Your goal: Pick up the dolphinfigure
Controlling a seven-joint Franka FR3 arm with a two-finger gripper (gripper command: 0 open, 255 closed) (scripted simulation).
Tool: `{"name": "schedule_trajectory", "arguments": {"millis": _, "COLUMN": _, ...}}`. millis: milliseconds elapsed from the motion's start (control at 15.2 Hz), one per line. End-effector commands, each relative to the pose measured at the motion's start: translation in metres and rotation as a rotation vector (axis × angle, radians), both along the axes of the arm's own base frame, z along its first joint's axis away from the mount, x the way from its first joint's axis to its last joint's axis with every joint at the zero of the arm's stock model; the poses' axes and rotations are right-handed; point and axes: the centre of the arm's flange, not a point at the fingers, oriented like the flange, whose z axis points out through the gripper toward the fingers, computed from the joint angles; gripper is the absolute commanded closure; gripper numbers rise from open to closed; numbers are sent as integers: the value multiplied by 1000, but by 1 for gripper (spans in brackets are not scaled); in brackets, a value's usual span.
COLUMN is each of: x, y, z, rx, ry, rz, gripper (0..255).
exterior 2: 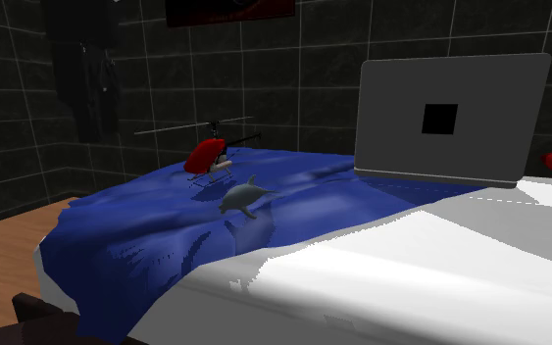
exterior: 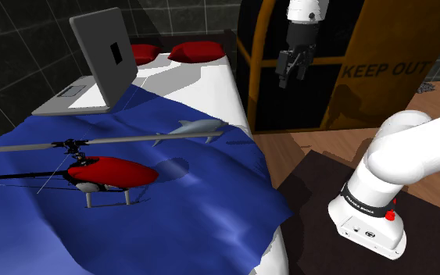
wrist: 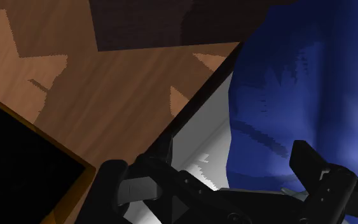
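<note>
Dolphin figure [exterior: 195, 128] [exterior 2: 244, 196]: 1, grey, lying on the blue blanket [exterior: 202, 187] [exterior 2: 146, 225] that covers the near part of the bed [exterior: 210, 74] [exterior 2: 440, 284]. In the shoulder view it sits toward the blanket's right side, close to the bed's right edge, with nothing touching it.

Left of it and nearer the camera in that view stands 1 red toy helicopter [exterior: 105, 173] [exterior 2: 208, 154], its long rotor stretched across the blanket. Farther back on the bed is 1 grey laptop [exterior: 105, 58] [exterior 2: 450, 118], lid open and upright. At the far end lie 2 red pillows [exterior: 144, 53] [exterior: 197, 51].

The 1 black gripper [exterior: 292, 74] [wrist: 209, 162] hangs high to the right of the bed, over the wooden floor [exterior: 327, 148] [wrist: 107, 89], in front of a dark panel lettered "KEEP OUT" [exterior: 386, 70]. It is well apart from the dolphin. In the wrist view its 2 fingers [wrist: 314, 168] are spread, with nothing between them; the bed's edge and blue blanket lie beyond.
</note>
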Motion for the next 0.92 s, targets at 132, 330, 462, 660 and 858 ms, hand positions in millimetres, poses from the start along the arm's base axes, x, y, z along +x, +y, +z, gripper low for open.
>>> {"name": "schedule_trajectory", "arguments": {"millis": 132, "x": 26, "y": 5, "z": -9, "rx": 6, "ry": 13, "rz": 60, "gripper": 0}}
{"name": "schedule_trajectory", "arguments": {"millis": 330, "x": 64, "y": 16, "z": -22, "rx": 14, "ry": 31, "rz": 151, "gripper": 0}}
{"name": "schedule_trajectory", "arguments": {"millis": 462, "x": 89, "y": 26, "z": -32, "rx": 20, "ry": 44, "rz": 211, "gripper": 0}}
{"name": "schedule_trajectory", "arguments": {"millis": 660, "x": 125, "y": 43, "z": -46, "rx": 29, "ry": 63, "rz": 301, "gripper": 0}}
{"name": "schedule_trajectory", "arguments": {"millis": 858, "x": 159, "y": 63, "z": -61, "rx": 37, "ry": 82, "rz": 392, "gripper": 0}}
